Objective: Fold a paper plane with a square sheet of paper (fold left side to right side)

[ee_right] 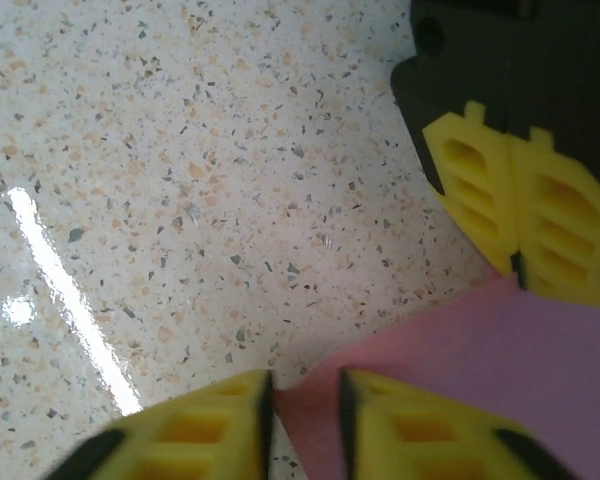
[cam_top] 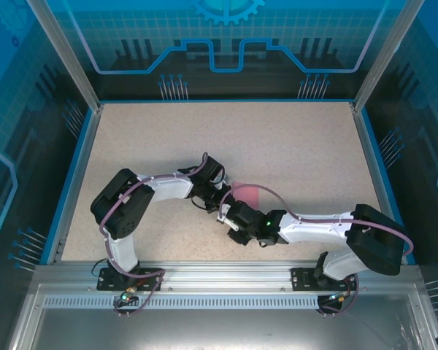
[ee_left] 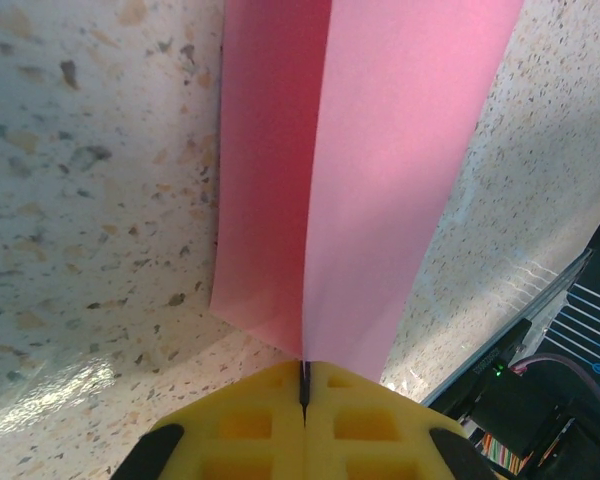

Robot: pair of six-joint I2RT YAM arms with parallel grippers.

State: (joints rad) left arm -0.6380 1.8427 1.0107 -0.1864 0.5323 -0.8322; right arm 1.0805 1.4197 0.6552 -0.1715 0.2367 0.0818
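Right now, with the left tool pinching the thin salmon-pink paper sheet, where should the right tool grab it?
Probably the free corner of the salmon-pink paper sheet, lying between the open fingers of the right tool. Come low from the speckled table side: the sheet is thin and flat there, and the left tool pinches another edge.

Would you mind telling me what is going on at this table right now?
A paper-folding job is under way on a thin salmon-pink sheet of paper lying on the speckled table. The left pincer is shut on the sheet's edge, and the paper bends along a line running away from it. The right pincer sits at a corner of the sheet, fingers slightly apart, apparently not gripping it yet.
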